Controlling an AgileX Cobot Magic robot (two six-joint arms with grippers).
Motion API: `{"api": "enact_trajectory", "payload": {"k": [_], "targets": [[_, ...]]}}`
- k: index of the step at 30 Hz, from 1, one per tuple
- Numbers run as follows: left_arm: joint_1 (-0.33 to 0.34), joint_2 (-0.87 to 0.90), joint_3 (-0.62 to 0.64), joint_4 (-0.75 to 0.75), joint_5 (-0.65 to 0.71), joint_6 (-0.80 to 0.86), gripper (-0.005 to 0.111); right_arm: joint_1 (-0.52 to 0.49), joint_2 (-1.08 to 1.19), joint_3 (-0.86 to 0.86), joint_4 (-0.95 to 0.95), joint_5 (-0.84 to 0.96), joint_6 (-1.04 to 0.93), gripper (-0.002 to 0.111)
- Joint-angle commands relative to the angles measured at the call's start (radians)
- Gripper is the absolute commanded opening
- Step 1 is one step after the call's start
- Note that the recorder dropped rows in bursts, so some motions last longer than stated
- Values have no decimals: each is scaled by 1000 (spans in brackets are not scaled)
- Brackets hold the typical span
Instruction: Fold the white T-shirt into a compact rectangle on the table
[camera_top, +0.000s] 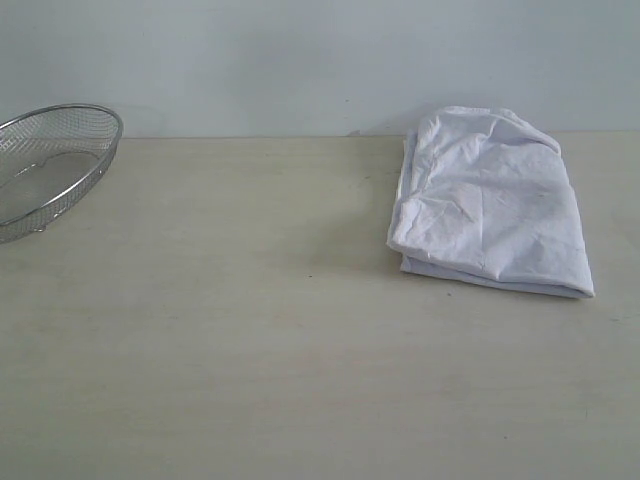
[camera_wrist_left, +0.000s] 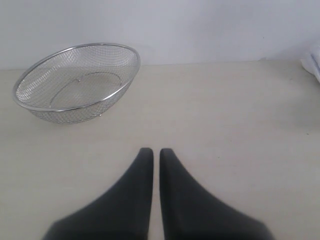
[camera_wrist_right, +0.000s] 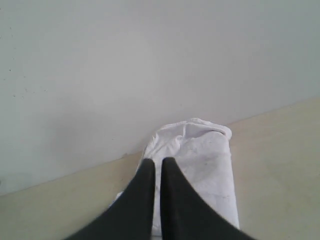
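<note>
The white T-shirt (camera_top: 490, 205) lies folded into a rumpled rectangle at the back right of the table (camera_top: 250, 330), its far end near the wall. No lettering shows on it. Neither arm appears in the exterior view. In the right wrist view my right gripper (camera_wrist_right: 157, 161) is shut and empty, held above and before the white T-shirt (camera_wrist_right: 210, 165). My left gripper (camera_wrist_left: 153, 151) is shut too, with nothing in it, over bare table (camera_wrist_left: 225, 125). A sliver of the white T-shirt (camera_wrist_left: 314, 62) shows at that view's edge.
A round wire-mesh basket (camera_top: 45, 170) stands at the back left edge of the table, empty; it is also in the left wrist view as the basket (camera_wrist_left: 75, 82). A pale wall (camera_top: 300, 60) runs right behind the table.
</note>
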Motion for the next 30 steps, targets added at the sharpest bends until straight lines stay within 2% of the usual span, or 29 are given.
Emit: {"api": "enact_trajectory", "payload": {"k": [1,3,5,8,13,30], "targets": [[3,-2,3,-4,-2,-11,5,-7,-6,4,-376,49,361,0],[3,-2,3,-4,-2,-11,5,-7,-6,4,-706,102,658,0],[3,-2,3,-4,-2,-11,5,-7,-6,4,-953,153,895,0],[3,-2,3,-4,-2,-11,5,-7,-6,4,-1092,212,1031,0],[3,-2,3,-4,-2,-11,5,-7,-6,4,-1190,321,1081,0],[3,-2,3,-4,-2,-11,5,-7,-6,4,-1216,317,1070,0]]}}
